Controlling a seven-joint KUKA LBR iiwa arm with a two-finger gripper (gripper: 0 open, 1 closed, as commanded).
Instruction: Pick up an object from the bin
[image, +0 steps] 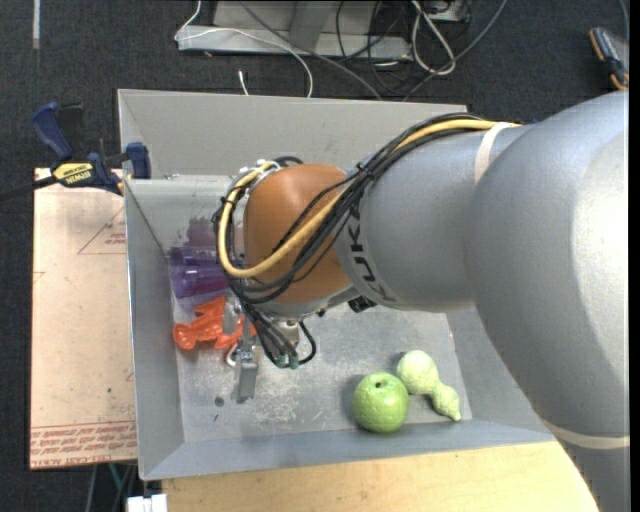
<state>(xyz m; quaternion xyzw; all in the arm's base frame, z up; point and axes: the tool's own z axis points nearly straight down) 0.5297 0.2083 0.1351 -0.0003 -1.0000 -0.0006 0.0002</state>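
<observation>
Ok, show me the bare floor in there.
Bare floor lies between the gripper and the green apple, and in the near-left corner in front of the orange toy. Crowded: purple piece and toy by the left wall.

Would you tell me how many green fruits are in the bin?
2: a green apple by the near wall, and a paler pear right of it. The arm may hide more.

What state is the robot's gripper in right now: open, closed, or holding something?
Gripper: cannot be told, open or closed; it hangs just right of the orange toy.
</observation>
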